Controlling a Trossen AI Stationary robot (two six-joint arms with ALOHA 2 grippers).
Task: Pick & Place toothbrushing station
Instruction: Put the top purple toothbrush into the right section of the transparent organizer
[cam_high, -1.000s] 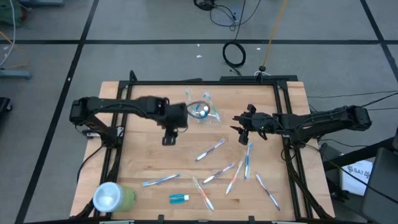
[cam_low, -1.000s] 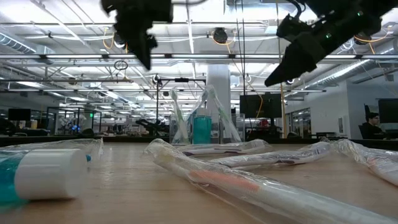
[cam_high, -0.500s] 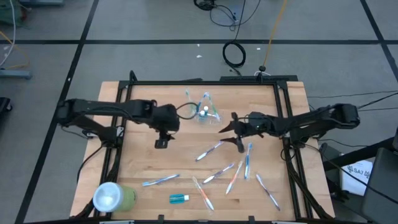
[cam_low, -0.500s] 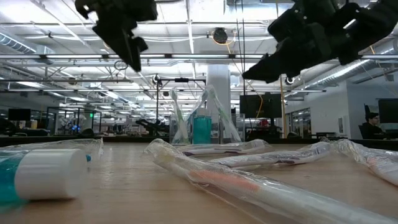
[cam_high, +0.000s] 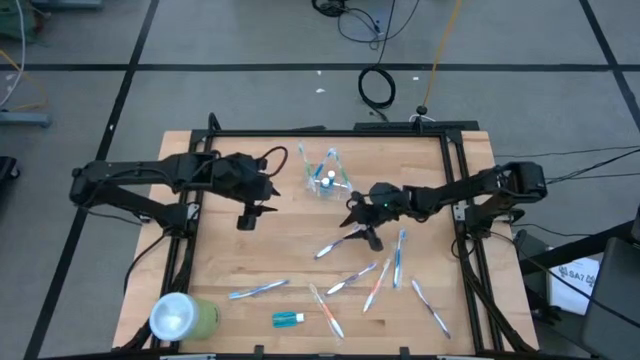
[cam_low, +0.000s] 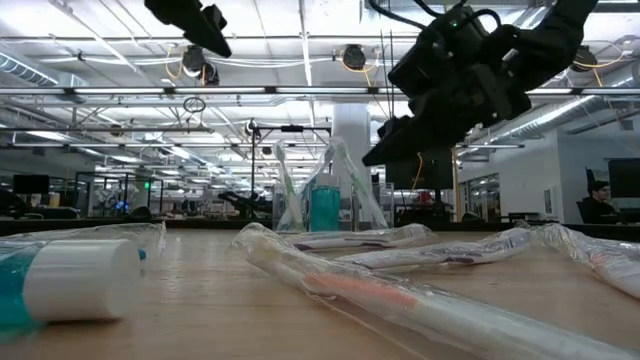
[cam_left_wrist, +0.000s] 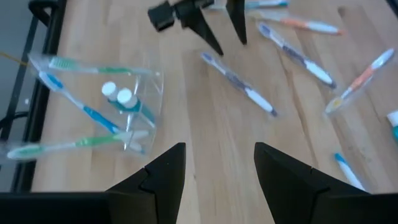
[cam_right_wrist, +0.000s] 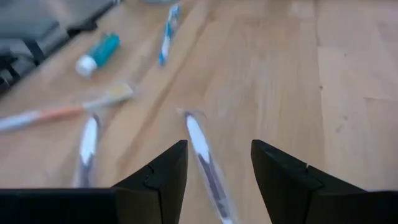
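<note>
- Clear plastic cup (cam_high: 327, 178) upright near the middle of the table's (cam_high: 220, 262) far edge, toothbrushes and two small white-capped tubes poking out of it; seen as a see-through wedge in the low view (cam_low: 325, 195) and clearly in the left wrist view (cam_left_wrist: 99, 109).
- Left gripper (cam_high: 247, 217) up in the air, left of the cup and well apart from it, fingers half open, nothing between them; same empty gap at the bottom of its own wrist view (cam_left_wrist: 217, 180).
- Right gripper (cam_high: 365, 232) hovering just right of the table's centre, fingers parted and empty, pointing down at a wrapped toothbrush (cam_high: 338, 241) lying right below the tips; touching or not, cannot tell.
- Same wrapped toothbrush running between the open fingers in the right wrist view (cam_right_wrist: 207, 163), flat on the wood.
- Both grippers hanging clear above the tabletop in the low view: left one (cam_low: 190, 20) high, right one (cam_low: 400, 135) lower and nearer the cup.
- More wrapped toothbrushes (cam_high: 385, 270) scattered flat across the right half toward the near edge, one more (cam_high: 258, 289) left of centre.
- Small blue toothpaste tube (cam_high: 288, 318) flat near the near edge.
- Light-green cup (cam_high: 182, 317) upright at the near left corner.
</note>
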